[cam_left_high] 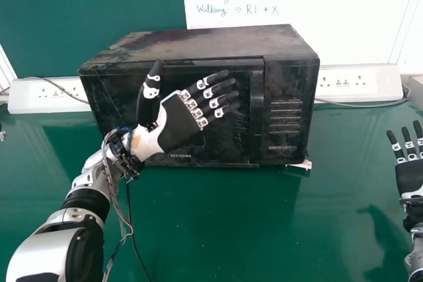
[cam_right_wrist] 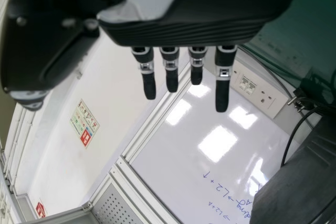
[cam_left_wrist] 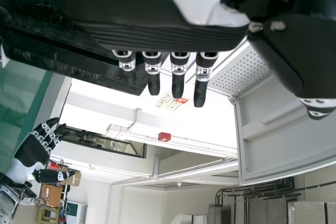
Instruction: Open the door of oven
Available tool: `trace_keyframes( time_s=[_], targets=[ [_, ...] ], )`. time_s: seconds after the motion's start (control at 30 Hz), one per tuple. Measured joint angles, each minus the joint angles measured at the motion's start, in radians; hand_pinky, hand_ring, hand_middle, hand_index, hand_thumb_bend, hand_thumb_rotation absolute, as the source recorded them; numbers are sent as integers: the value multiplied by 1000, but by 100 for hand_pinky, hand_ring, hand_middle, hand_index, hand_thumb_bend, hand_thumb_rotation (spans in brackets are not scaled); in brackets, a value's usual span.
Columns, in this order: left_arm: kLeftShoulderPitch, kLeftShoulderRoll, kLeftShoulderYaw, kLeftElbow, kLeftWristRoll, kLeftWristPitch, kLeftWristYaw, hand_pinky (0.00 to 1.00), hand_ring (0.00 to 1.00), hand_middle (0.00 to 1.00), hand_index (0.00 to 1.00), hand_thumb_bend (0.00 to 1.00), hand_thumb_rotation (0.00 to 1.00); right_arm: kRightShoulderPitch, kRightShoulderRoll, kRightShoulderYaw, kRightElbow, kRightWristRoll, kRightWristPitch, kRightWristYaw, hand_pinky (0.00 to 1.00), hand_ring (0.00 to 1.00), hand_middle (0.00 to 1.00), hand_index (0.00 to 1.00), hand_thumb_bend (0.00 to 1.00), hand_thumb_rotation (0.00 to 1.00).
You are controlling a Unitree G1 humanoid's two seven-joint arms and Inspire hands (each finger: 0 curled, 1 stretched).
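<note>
On tabletop (cam_left_high: 218,222): shut oven (cam_left_high: 211,41). Left hand (cam_left_high: 177,123) in front, right hand (cam_left_high: 411,175) at right: both open. Risk: missed handle (cam_left_high: 256,110), causing oven slide.

Whiteboard (cam_left_high: 370,11) behind, white socket panels (cam_left_high: 357,84).

My left hand (cam_left_high: 178,123) hides part of the door (cam_left_high: 221,144); I can't tell whether they touch. The head view crops my right hand (cam_left_high: 411,175) between three and four o'clock, the board (cam_left_high: 357,24) at one.
</note>
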Motion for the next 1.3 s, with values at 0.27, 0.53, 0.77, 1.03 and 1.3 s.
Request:
trace_keyframes(
  time_s=[0.27, 0.53, 0.77, 1.03, 1.3],
  targets=[
    [0, -3, -12, 6, 32, -15, 33, 72, 92, 99, 95, 97, 84, 0, 0, 3, 0, 0, -8, -4, 98, 100, 100, 90, 100, 88],
    [0, -7, -23, 10, 64, -27, 73, 71, 92, 98, 94, 97, 85, 0, 0, 6, 0, -2, -11, -19, 96, 100, 100, 91, 100, 89],
    [0, -12, -36, 11, 90, -54, 142, 68, 90, 95, 94, 97, 87, 0, 0, 6, 0, -2, -13, -22, 96, 100, 100, 92, 100, 89],
    [0, -16, -50, 11, 123, -76, 227, 68, 89, 94, 95, 97, 88, 0, 0, 7, 0, -2, -13, -22, 96, 100, 100, 93, 100, 91],
    [0, -21, -74, 6, 152, -96, 267, 67, 88, 94, 95, 96, 91, 0, 0, 8, 0, -3, -15, -27, 95, 100, 100, 93, 100, 91]
  ],
)
